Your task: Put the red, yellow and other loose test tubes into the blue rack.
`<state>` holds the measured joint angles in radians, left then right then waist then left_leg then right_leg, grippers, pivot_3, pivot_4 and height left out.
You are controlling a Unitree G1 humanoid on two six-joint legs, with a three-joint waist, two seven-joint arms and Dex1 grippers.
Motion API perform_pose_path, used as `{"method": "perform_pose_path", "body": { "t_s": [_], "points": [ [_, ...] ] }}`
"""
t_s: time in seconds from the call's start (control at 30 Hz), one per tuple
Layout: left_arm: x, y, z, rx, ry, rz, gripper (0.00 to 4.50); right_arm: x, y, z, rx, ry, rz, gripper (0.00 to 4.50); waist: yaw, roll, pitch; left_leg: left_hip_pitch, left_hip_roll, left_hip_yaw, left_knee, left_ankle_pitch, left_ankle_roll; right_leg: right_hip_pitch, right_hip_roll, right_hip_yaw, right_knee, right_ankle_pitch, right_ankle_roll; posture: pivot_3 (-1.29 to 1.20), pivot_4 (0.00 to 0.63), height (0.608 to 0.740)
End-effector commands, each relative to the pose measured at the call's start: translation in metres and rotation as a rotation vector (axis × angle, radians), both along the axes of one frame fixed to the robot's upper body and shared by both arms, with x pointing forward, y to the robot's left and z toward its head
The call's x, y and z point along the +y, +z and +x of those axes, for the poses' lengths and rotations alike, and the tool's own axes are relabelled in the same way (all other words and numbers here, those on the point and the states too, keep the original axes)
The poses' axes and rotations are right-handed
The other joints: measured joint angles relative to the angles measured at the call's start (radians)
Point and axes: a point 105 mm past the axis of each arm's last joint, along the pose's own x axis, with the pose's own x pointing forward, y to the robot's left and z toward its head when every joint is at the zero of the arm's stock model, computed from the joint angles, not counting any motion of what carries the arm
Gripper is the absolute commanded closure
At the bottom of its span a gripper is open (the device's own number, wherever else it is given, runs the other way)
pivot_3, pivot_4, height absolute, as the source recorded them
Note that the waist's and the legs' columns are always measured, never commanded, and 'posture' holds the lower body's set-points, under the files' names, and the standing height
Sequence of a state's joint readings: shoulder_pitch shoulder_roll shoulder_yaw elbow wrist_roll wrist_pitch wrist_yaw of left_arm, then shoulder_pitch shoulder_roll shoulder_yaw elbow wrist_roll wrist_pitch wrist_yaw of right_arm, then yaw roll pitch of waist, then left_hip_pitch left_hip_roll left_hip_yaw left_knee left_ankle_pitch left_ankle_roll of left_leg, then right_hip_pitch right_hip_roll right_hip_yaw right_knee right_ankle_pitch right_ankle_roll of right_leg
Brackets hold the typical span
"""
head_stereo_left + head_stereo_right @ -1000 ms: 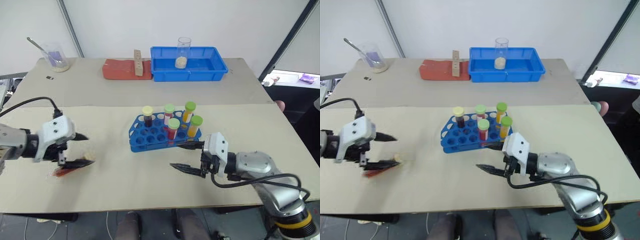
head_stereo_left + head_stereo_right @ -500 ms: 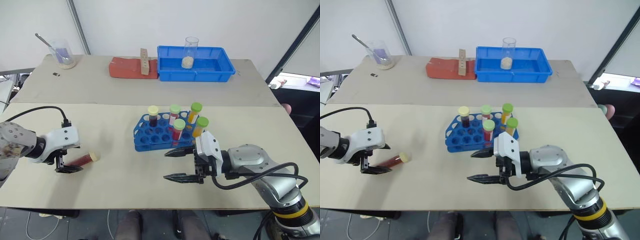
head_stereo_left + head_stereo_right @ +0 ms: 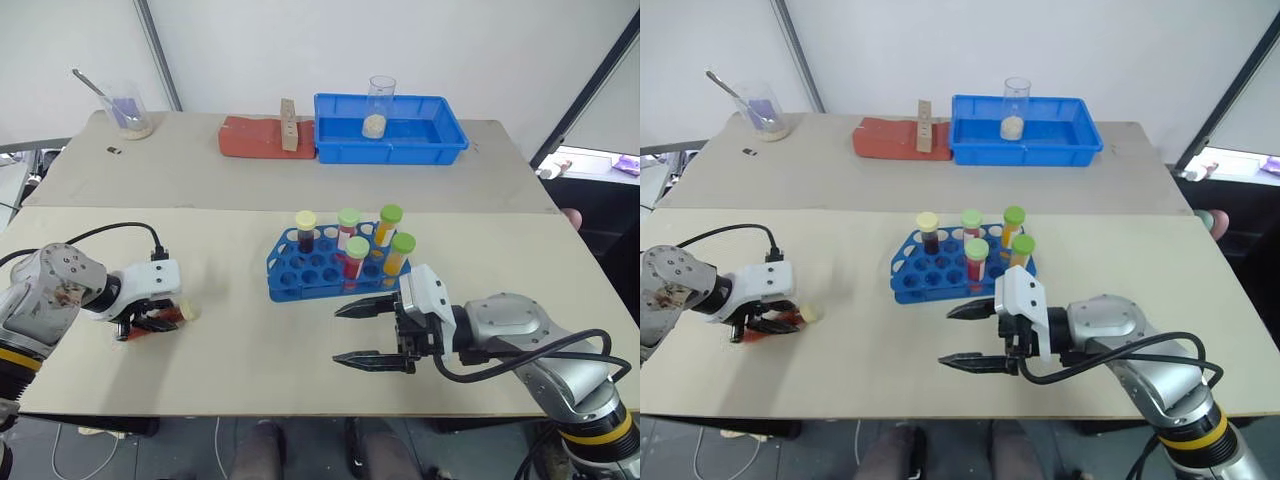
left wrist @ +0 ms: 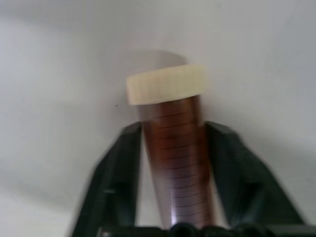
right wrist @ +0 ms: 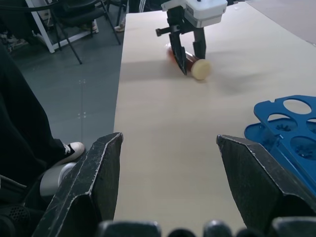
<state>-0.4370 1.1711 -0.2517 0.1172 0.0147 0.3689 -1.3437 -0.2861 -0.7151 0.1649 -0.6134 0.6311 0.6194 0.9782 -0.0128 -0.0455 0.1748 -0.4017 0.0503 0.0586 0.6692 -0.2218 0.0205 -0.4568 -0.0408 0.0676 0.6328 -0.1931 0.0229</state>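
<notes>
Nearest the robot, the right gripper (image 3: 372, 333) hangs well above the beige table (image 3: 300, 360), front and right of centre. Its two black fingers are spread wide apart and point toward the robot's left, with nothing between them.

Out on the left side of the table, the left gripper (image 3: 150, 323) points steeply down at a loose test tube (image 4: 177, 148) lying on its side. The tube has a cream cap and dark red liquid. In the left wrist view the two fingers (image 4: 116, 182) press against either side of the tube's body, below the cap — clamped on it, with the tube resting on the table.

Further in, near the middle of the table, stands the blue rack (image 3: 305, 272), well apart from the loose tube. Five tubes stand upright in its holes: a cream-capped one with dark red liquid (image 3: 305, 228), three green-capped ones — two of them with yellow-orange liquid (image 3: 388, 224) — and one green-capped with bright red liquid (image 3: 355, 258). Most front holes are open.

At the far edge sits a blue tray (image 3: 392, 130) holding a clear beaker (image 3: 376, 104) with pale powder. Beside it lie a red block (image 3: 258, 137) and a small wooden strip (image 3: 289, 127), and far left a cup with a spoon (image 3: 128, 108).
</notes>
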Motion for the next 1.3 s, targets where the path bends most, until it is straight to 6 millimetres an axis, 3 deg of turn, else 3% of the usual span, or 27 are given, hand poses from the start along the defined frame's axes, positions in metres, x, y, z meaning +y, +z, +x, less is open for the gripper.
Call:
{"method": "perform_pose_path", "body": {
  "t_s": [0.03, 0.07, 0.17, 0.3, 0.37, 0.53, 0.8, 0.97, 1.3],
  "points": [
    [0.008, 0.001, 0.001, -0.001, 0.004, 0.039, 3.6, -0.004, 0.012, -0.003, -0.033, -0.003, 0.016, 1.09, 0.0, 0.0, 0.0, 0.001, 0.0, 0.0, 0.0, 0.0, 0.0, 0.0, 0.0, 0.0, 0.0, 0.0, 0.0, 0.0, 0.15, 0.74],
    [0.007, 0.002, 0.0, 0.0, -0.002, 0.034, 3.6, -0.005, 0.012, -0.003, -0.033, -0.005, 0.015, 1.09, 0.0, 0.0, 0.0, 0.001, 0.0, 0.0, 0.0, 0.0, 0.0, 0.0, 0.0, 0.0, 0.001, 0.0, 0.0, 0.0, 0.15, 0.74],
    [-0.023, 0.035, 0.009, -0.084, -0.045, -0.185, 3.6, -0.015, 0.015, -0.002, -0.039, -0.033, -0.01, 1.09, 0.001, 0.0, 0.0, 0.0, 0.0, 0.0, 0.0, 0.0, 0.0, 0.0, 0.0, 0.0, 0.0, 0.0, 0.0, 0.0, 0.15, 0.74],
    [-0.086, 0.092, 0.016, -0.22, -0.119, -0.677, 3.6, -0.034, 0.015, -0.003, -0.048, -0.088, -0.068, 1.09, 0.021, 0.0, 0.0, -0.008, 0.0, -0.002, 0.006, 0.0, 0.0, -0.001, 0.0, -0.001, -0.002, 0.001, 0.003, 0.0, 0.15, 0.74],
    [-0.109, 0.107, 0.014, -0.259, -0.155, -0.843, 3.6, -0.042, 0.015, -0.003, -0.057, -0.119, -0.085, 1.09, 0.021, -0.001, 0.0, -0.012, -0.001, -0.003, 0.01, -0.001, 0.001, -0.001, -0.001, -0.001, -0.004, 0.006, 0.014, 0.0, 0.15, 0.74],
    [-0.148, 0.11, 0.016, -0.316, -0.168, -1.017, 3.6, -0.053, 0.015, 0.0, -0.064, -0.203, -0.14, 1.09, 0.008, -0.001, 0.0, -0.012, -0.003, -0.002, 0.011, -0.001, 0.001, 0.0, -0.002, 0.002, -0.006, 0.009, 0.017, 0.0, 0.15, 0.74],
    [-0.197, 0.09, 0.038, -0.377, -0.138, -1.151, 3.6, -0.055, 0.022, 0.004, -0.046, -0.285, -0.145, 1.09, 0.0, -0.001, 0.0, -0.007, -0.003, -0.004, 0.011, 0.0, 0.001, 0.003, 0.0, 0.002, -0.004, 0.01, 0.014, 0.0, 0.15, 0.74],
    [-0.21, 0.078, 0.045, -0.404, -0.141, -1.15, 3.6, -0.055, 0.023, 0.003, -0.039, -0.308, -0.147, 1.09, 0.0, -0.002, 0.0, -0.008, -0.003, -0.004, 0.011, 0.0, 0.001, 0.003, 0.0, 0.002, -0.005, 0.01, 0.014, 0.0, 0.15, 0.74],
    [-0.214, 0.062, 0.056, -0.438, -0.107, -1.151, 3.6, -0.056, 0.024, 0.0, -0.035, -0.342, -0.141, 1.09, 0.0, -0.001, 0.0, -0.008, -0.003, -0.004, 0.011, 0.0, 0.001, 0.003, 0.0, 0.002, -0.006, 0.01, 0.015, 0.0, 0.15, 0.74]
  ]
}}
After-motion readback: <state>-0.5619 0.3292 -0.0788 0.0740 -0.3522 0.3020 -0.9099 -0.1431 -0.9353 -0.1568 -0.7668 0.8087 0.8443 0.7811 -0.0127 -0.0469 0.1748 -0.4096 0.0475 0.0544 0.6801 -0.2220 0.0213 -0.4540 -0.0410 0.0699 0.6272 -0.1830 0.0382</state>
